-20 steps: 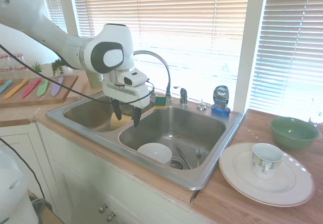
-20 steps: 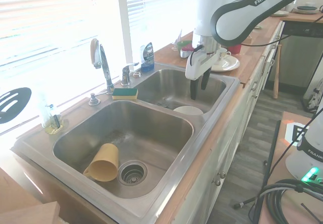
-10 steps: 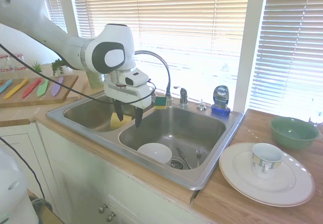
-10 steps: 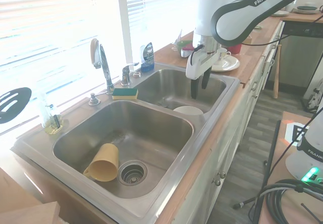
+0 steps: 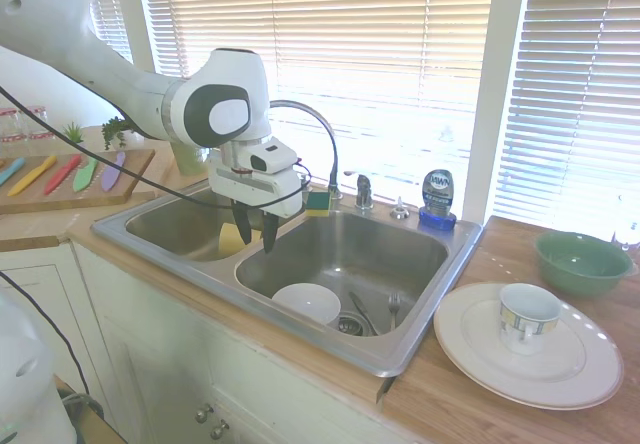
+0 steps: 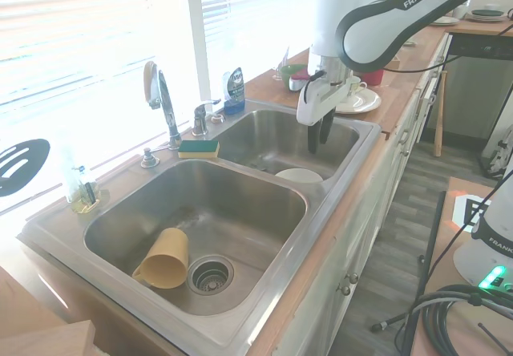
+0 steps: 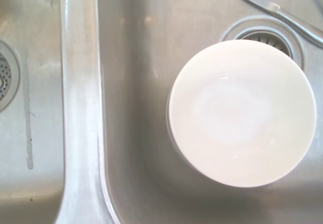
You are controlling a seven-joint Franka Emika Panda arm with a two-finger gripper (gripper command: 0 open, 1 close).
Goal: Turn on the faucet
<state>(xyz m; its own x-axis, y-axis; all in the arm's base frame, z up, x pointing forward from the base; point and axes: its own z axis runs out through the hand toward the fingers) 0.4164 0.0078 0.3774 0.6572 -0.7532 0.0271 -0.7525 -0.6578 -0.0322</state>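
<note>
The faucet [image 5: 318,122] is a slim chrome gooseneck spout arching behind the sink divider, also in the second exterior view [image 6: 165,103]. Its stubby chrome lever handle [image 5: 363,191] [image 6: 201,117] stands on the back rim, beside the spout. My gripper [image 5: 254,236] [image 6: 317,136] hangs fingers-down over the basin with the white bowl, near the divider and well in front of the faucet. It touches nothing. The fingers stand a narrow gap apart, empty between them. Directly below, the wrist view shows the white bowl [image 7: 242,113] and the sink divider [image 7: 81,103].
A blue-capped dish soap bottle [image 5: 437,194] and a green-yellow sponge [image 5: 318,202] sit on the sink's back rim. Cutlery lies by the drain [image 5: 352,322]. A yellow cup [image 6: 164,258] lies in the other basin. A plate with a mug [image 5: 528,316] and a green bowl [image 5: 582,262] stand on the counter.
The two fingers have drawn closer together over the last second. The gripper has shifted slightly along the sink, toward the white bowl's basin. Nothing else moved.
</note>
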